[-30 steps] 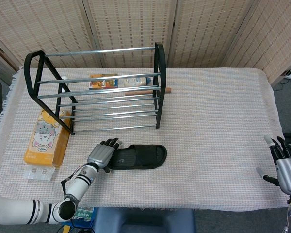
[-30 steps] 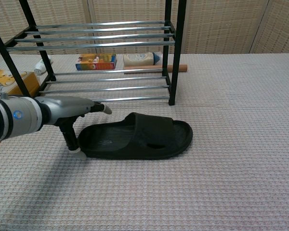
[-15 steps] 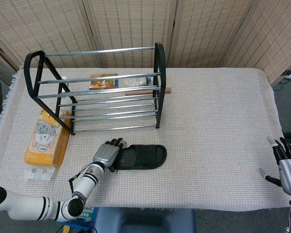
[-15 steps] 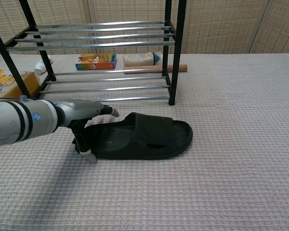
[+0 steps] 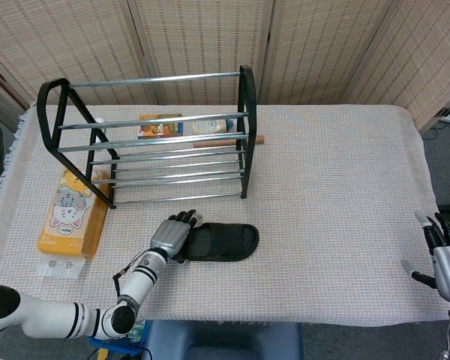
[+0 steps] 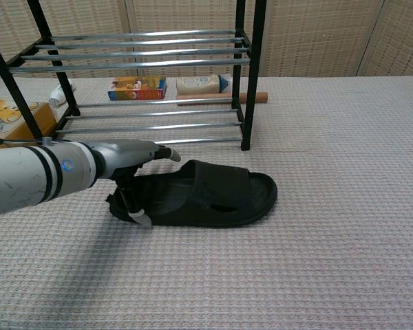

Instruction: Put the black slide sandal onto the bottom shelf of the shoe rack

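The black slide sandal [image 5: 229, 241] [image 6: 213, 196] lies flat on the tablecloth, heel to the left, just in front of the shoe rack [image 5: 246, 135]. The rack's bottom shelf [image 6: 158, 127] is bare metal rails. My left hand [image 5: 172, 236] [image 6: 134, 161] reaches over the sandal's heel end. Its fingers stretch flat above the heel, and the thumb points down along the near edge, touching it. Nothing is gripped. My right hand [image 5: 446, 259] hangs beyond the table's right edge with its fingers spread and holds nothing.
An orange cartoon box [image 5: 71, 214] [image 6: 7, 113] lies left of the rack, with a clear packet [image 5: 60, 266] in front of it. Behind the rack are a snack box [image 5: 160, 126] [image 6: 136, 88], a white bottle [image 5: 214, 126] [image 6: 201, 84] and a wooden stick [image 5: 256, 139] [image 6: 251, 97].
My left hand has slid rightward over the sandal's heel, the thumb now beside the near edge. The sandal has shifted slightly right. The right hand has barely moved.
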{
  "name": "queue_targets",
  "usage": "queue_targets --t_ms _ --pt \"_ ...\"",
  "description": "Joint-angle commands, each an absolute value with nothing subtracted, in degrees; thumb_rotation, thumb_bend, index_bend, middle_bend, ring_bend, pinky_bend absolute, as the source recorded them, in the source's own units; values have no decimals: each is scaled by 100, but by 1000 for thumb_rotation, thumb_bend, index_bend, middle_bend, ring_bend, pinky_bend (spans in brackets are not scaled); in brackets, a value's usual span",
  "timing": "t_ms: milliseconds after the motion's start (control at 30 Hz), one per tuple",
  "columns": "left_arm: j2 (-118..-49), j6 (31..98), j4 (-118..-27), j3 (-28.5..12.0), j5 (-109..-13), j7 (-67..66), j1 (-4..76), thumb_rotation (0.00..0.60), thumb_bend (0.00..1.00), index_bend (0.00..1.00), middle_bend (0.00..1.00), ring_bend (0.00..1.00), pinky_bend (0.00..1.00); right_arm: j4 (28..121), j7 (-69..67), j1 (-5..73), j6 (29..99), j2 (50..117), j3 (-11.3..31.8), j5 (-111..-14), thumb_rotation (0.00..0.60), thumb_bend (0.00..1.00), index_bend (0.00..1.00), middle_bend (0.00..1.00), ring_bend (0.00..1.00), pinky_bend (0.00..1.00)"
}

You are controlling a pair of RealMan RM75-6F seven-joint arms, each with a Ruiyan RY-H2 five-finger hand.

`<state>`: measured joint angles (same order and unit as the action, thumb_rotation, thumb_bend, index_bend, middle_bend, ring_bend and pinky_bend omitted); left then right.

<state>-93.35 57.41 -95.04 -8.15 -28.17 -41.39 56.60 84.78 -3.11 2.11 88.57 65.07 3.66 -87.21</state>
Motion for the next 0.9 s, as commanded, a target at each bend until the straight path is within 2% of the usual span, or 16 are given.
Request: queue_targets --t_ms 33,300,367,567,900 --pt "-9422 5741 -9388 -827 -2951 -4020 5651 600 110 86 18 67 200 8477 -311 207 8853 6506 371 -8708 600 200 0 148 101 149" --pt "-9630 5758 -9039 -812 -3512 -3568 5500 600 110 319 252 278 329 8455 -326 203 8833 6524 390 -8664 600 200 0 150 101 149" --pt "-9638 5727 -8996 -792 -3604 -3510 5476 600 110 352 291 303 344 8446 -331 205 8827 6530 394 -8658 600 200 0 151 101 149" --pt "-9511 5654 -9100 -749 -3771 -3382 5395 600 112 401 346 330 356 8421 -350 205 8831 6543 405 -8656 600 200 0 151 101 149" --pt "-8883 5798 -9712 -891 -3786 -3131 5204 600 111 394 350 331 365 8404 -382 202 8855 6551 408 -8687 600 200 0 151 101 149"
